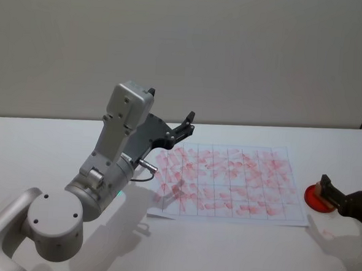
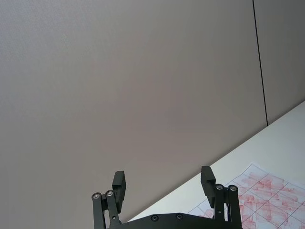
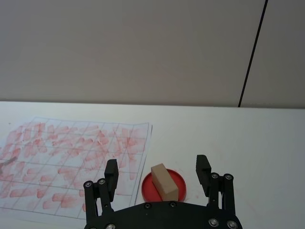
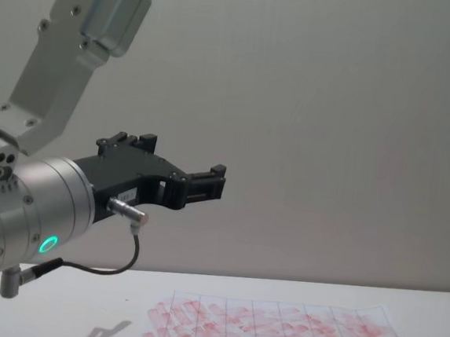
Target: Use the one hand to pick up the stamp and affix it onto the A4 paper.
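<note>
The stamp (image 3: 164,182), a small tan wooden block, lies on a flat red round disc (image 3: 178,183) just off the right edge of the A4 paper (image 3: 71,152). My right gripper (image 3: 157,171) stands open close to the right of the disc, its two black fingers spread wider than the block and not touching it. In the head view the right gripper (image 1: 348,179) reaches in from the right edge beside the disc (image 1: 315,199). The A4 paper (image 1: 227,181) is a gridded white sheet crowded with red-pink prints. My left gripper (image 1: 187,122) hangs open, raised above the paper's left side.
The left arm's big silver wrist (image 1: 98,189) with its green light sits left of the sheet and casts a shadow on it. A plain grey wall (image 1: 235,53) runs behind the white table (image 1: 45,145).
</note>
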